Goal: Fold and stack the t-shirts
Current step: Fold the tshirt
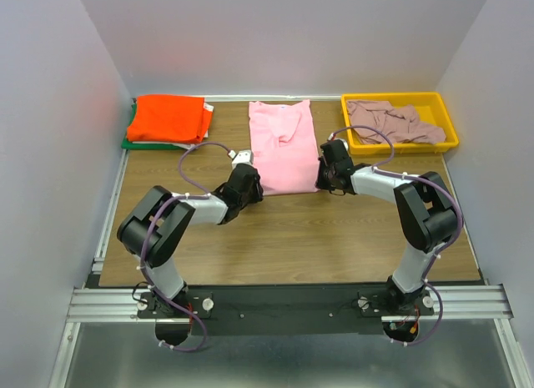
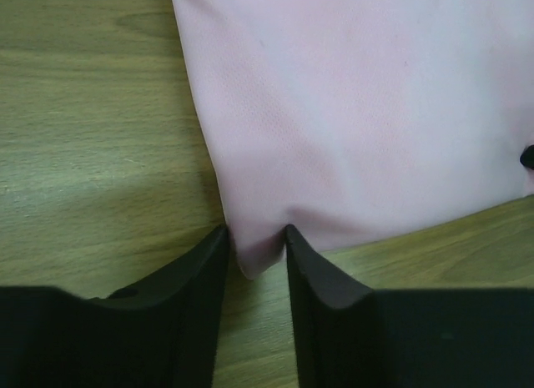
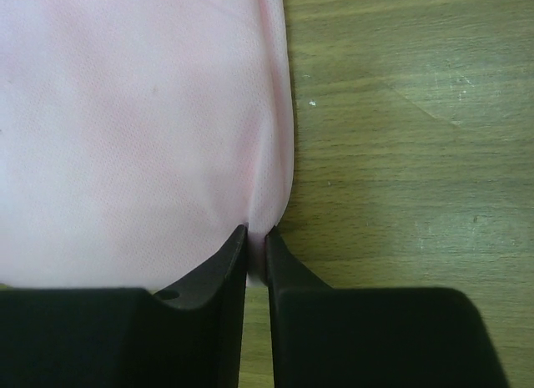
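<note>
Pink tee (image 1: pixel 282 146) lies flat, centre. Right gripper (image 3: pixel 257 231) pinches its near right corner; left gripper (image 2: pixel 256 231) straddles the left corner — grip unclear. Orange tee (image 1: pixel 167 118) far left; mauve tee (image 1: pixel 392 121) in tray (image 1: pixel 400 97).

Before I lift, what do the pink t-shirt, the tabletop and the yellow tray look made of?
The pink t-shirt looks like soft matte knit cloth, perhaps a fine mesh jersey: tiny pinhole texture and soft creases show. The tabletop is wood or wood-look laminate with low sheen: grain streaks run along it. The yellow tray is likely moulded plastic, smooth: uniform colour, rounded rim.
</note>
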